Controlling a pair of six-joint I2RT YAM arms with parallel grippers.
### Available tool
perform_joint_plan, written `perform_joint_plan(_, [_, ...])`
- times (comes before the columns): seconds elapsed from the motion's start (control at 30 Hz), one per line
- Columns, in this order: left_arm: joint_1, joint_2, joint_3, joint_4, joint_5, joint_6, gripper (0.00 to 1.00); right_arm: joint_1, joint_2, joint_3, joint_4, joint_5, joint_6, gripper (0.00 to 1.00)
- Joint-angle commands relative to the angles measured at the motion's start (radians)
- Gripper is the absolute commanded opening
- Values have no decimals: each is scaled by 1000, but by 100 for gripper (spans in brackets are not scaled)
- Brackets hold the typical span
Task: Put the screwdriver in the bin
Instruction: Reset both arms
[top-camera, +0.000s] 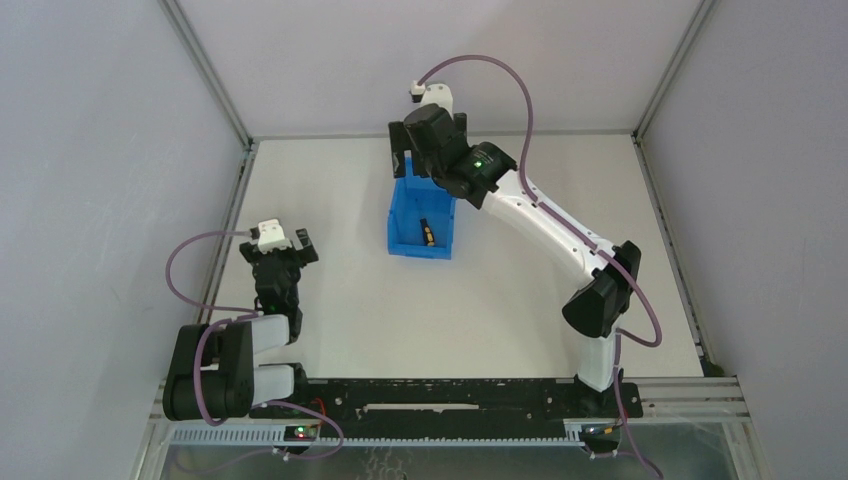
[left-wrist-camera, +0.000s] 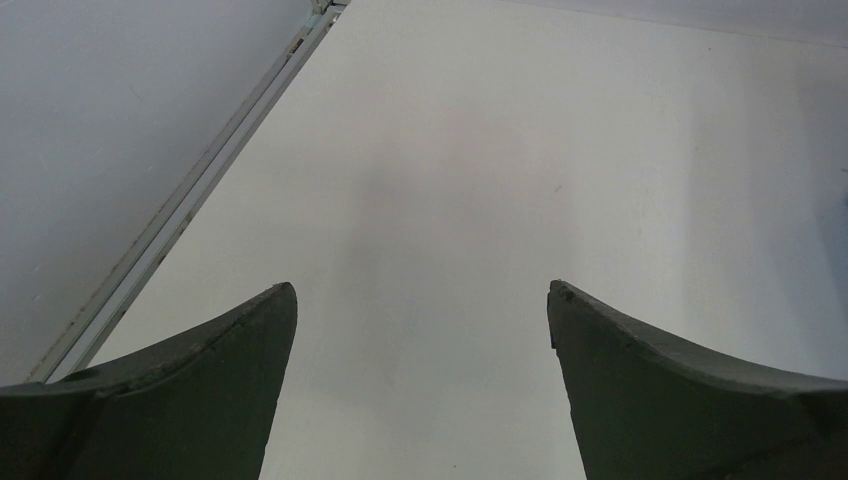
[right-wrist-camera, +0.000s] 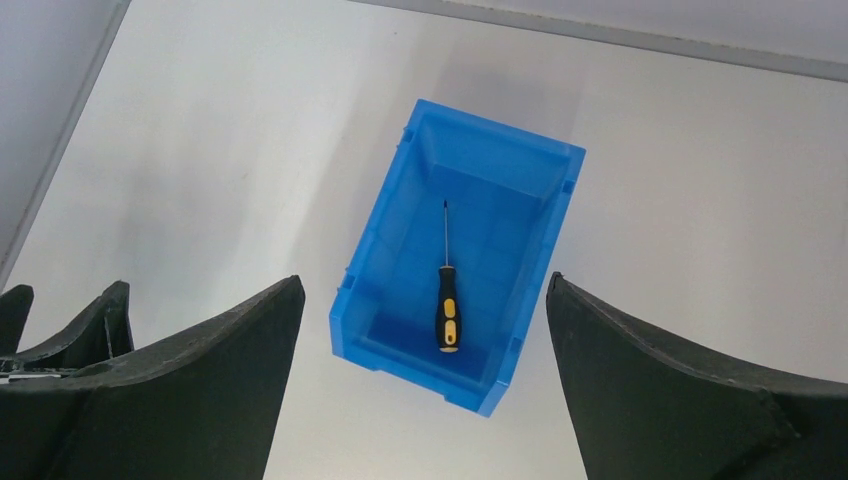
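Screwdriver (right-wrist-camera: 446, 300), small, with black-and-yellow handle and thin dark shaft, is seen flat on the floor of the rectangular bright blue plastic bin (right-wrist-camera: 375, 250), tip toward 12 o'clock in the right wrist view. Above it the right end effector (right-wrist-camera: 422, 282) is spread wide, empty. At 9 o'clock the left end effector (left-wrist-camera: 421, 286) is spread wide over the white bench (left-wrist-camera: 450, 150).

From above, the right arm (top-camera: 540, 215) hides the far end of the bin (top-camera: 418, 250), and the screwdriver (top-camera: 427, 233) shaft is indistinct.

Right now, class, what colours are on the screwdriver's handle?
Black and yellow; the screwdriver shows best in the right wrist view.
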Motion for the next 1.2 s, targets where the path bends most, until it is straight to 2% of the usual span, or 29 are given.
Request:
perform_joint_plan(0.0, [-4,-4,34,22,-10,-5,100,6,-74,24,-19,50,-31,100])
perform_joint_plan(0.13, [-5,-5,36,22,-10,-5,100,-27,-121,-15,-34,29,-40,100])
perform_joint_plan(0.33, [-5,-4,36,22,-10,-5,100,-134,-242,-192,6,-43,-53,100])
perform_joint_plan(0.53, [-4,-4,35,22,-10,-5,100,-292,-399,-378,58,-125,-89,100])
perform_joint_plan(0.73, [-4,-5,35,22,-10,-5,100,-437,-539,-493,71,-222,-137,100])
perform_joint_plan(1.0, [-5,-5,34,22,-10,-5,100,-656,-625,-533,55,-356,-174,100])
perform_joint_plan(1.17, [-4,-4,35,22,-10,-4,100,-747,-630,-531,51,-419,-208,100])
